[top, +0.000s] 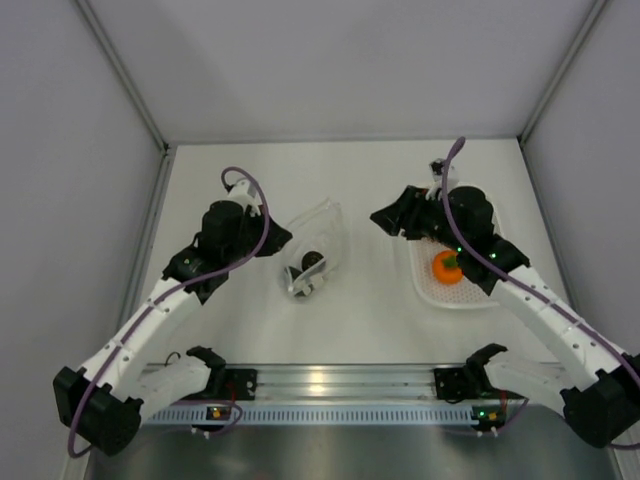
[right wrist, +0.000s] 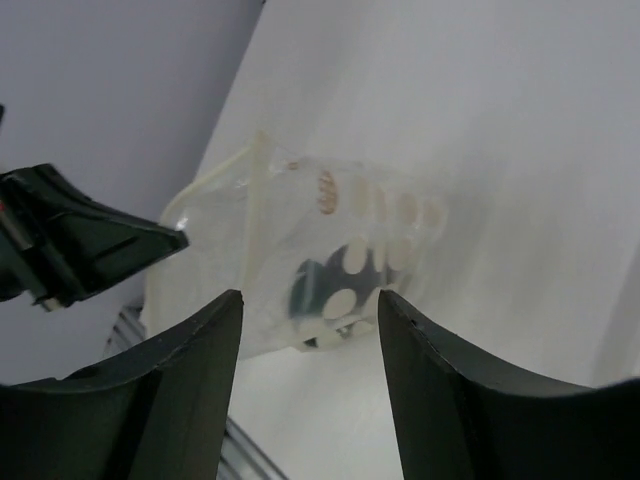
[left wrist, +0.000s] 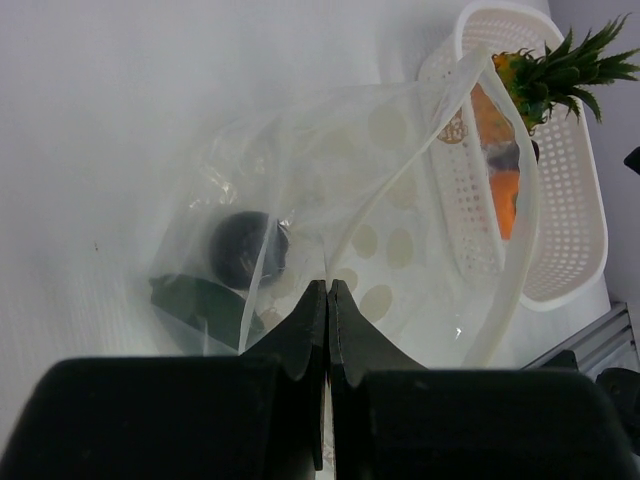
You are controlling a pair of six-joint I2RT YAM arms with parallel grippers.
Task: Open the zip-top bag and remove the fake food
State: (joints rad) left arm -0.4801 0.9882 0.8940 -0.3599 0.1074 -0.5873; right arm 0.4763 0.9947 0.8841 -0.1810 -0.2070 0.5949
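left fingers [left wrist: 318,305] are clenched on the edge of the zip-top bag [top: 318,245], which sits mid frame in the top view on the bench [top: 360,330]. a dark round piece [left wrist: 248,247] and a dark green piece [left wrist: 195,300] are inside it. right fingers [right wrist: 200,360] are spread apart with nothing between them, just right of the bag. pineapple [left wrist: 560,60] and orange [top: 446,267] are in the white basket [top: 460,303], right side.

Centre frame, the zip-top bag [top: 322,235] is held at its left edge by the left gripper [top: 278,243], dark pieces [top: 308,270] seen inside; at right, an orange fruit [top: 446,267] is seen in the white basket [top: 470,298].
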